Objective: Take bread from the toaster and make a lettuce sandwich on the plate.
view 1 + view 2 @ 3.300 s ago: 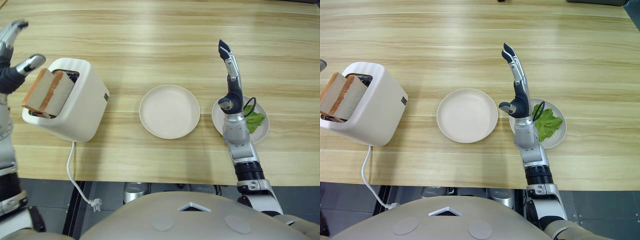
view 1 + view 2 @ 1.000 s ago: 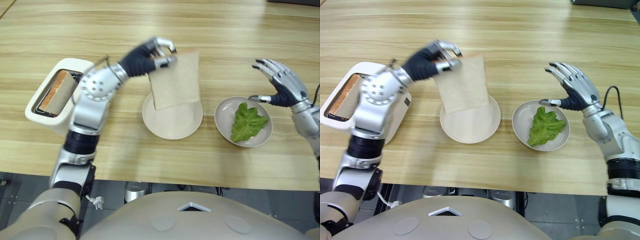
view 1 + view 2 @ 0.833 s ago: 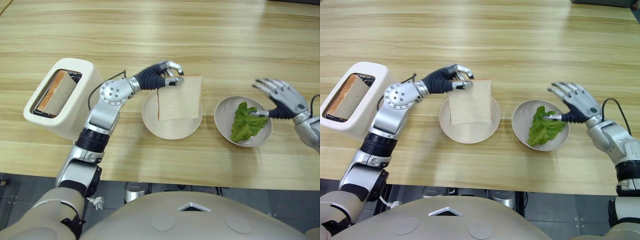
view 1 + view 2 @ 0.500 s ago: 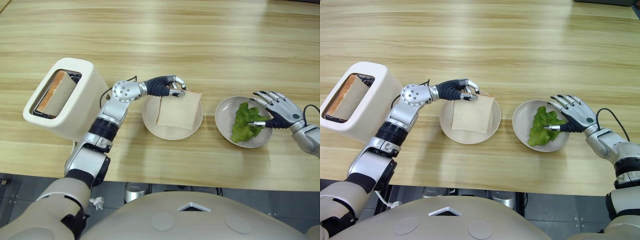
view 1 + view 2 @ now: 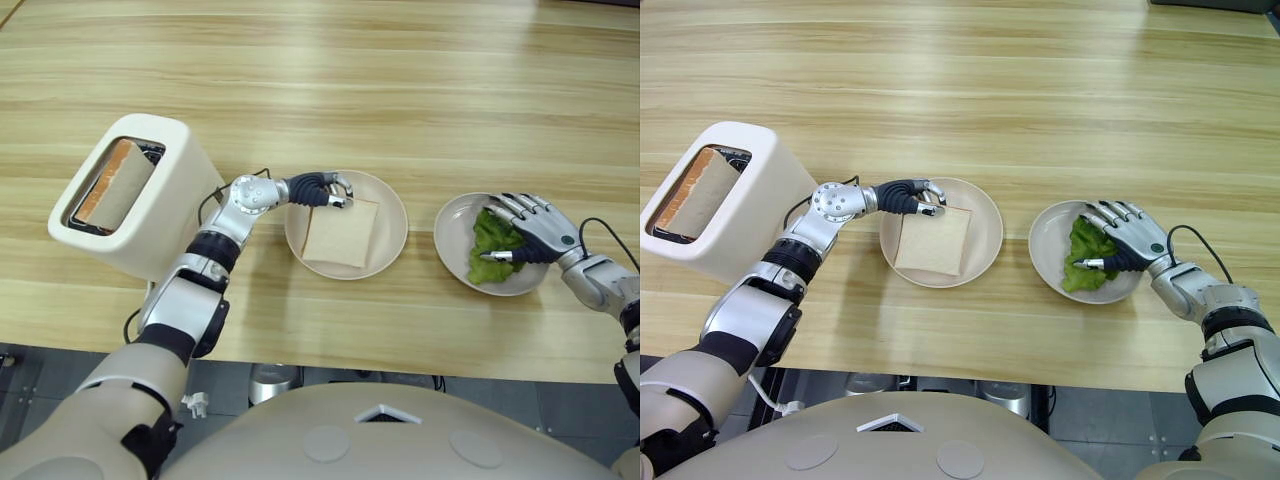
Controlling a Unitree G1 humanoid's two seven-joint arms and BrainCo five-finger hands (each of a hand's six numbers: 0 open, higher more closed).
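The bread slice [image 5: 341,233] has come down flat onto the plate [image 5: 395,215], with the left hand [image 5: 318,188] pinching its far corner. Right of the plate, the right hand [image 5: 535,225] curls around the lettuce leaf [image 5: 485,262] in its bowl [image 5: 445,225]. Next up, probably: let go of the bread and carry the leaf across.

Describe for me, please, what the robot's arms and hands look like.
Both arms are built of silver-grey metal segments with black bands and round joint housings. The left hand and right hand are black at the base, with slim silvery fingers. A thin black cable loops beside each wrist.
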